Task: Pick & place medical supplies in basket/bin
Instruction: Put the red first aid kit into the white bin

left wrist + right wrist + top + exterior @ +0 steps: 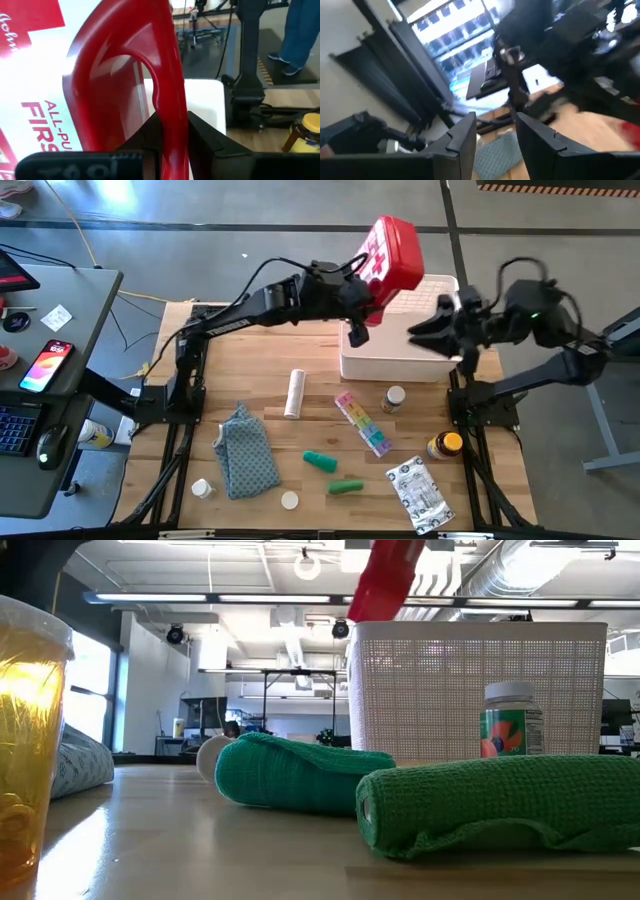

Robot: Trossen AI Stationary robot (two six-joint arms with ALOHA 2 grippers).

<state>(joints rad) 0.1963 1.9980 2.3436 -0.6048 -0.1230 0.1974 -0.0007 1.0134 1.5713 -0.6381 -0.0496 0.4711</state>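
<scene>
Red plastic fills our left wrist view: the left gripper (170, 150) is clamped on the handle of the red first-aid case (390, 252), which hangs in the air above the near-left edge of the white bin (400, 360). We judge this to be the carry-and-drop step. To do it well we should bring the case farther over the bin's open middle, lower it until it clears the rim, and only then let go, since the case is tall and could catch the wall or tip out. The right gripper (425, 330) hovers over the bin's right side with its fingers apart and nothing between them; we should keep it clear of the drop path.

On the table remain the white roll (294, 393), rainbow pill organizer (364, 423), two green tubes (321, 461), a silver-white packet (420, 493) and several pill bottles (394, 398).

On the case's white label we read "ALL-PU" and "FIRS" in red, and part of a cursive "Joh"; the rest is cut off.
</scene>
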